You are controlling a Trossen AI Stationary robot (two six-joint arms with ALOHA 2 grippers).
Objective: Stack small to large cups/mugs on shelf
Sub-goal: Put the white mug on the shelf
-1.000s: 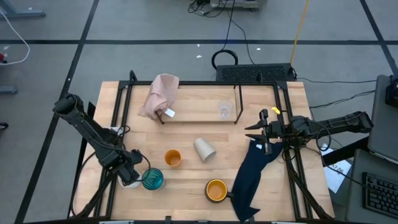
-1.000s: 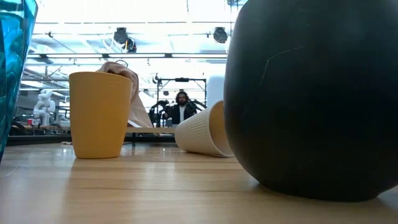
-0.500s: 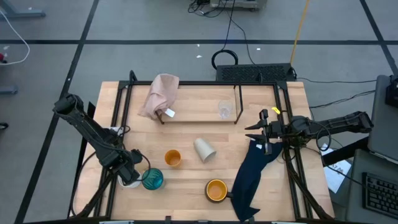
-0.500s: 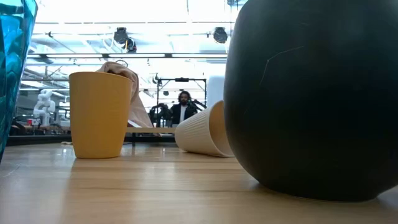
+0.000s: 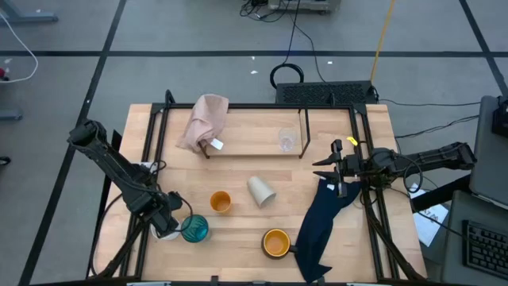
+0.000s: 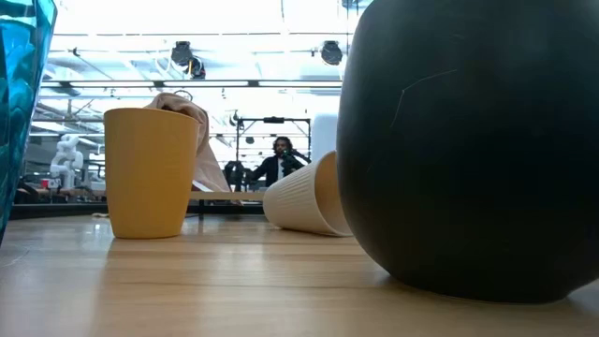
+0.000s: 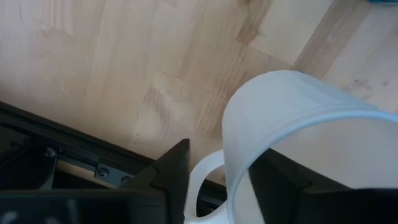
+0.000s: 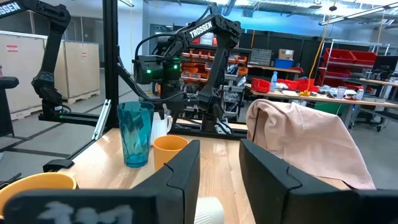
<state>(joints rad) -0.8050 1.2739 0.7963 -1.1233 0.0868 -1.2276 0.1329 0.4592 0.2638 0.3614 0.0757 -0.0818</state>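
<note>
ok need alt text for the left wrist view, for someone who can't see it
Close-up from the left arm's wrist: the left gripper straddles the handle side of a white mug, one dark finger outside the handle and the other at the mug's wall. The mug stands on the pale wooden table, near its black metal edge frame.

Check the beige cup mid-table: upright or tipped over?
Tipped over. The beige cup lies on its side on the table, ribbed wall down and mouth sideways in the low view.
</note>
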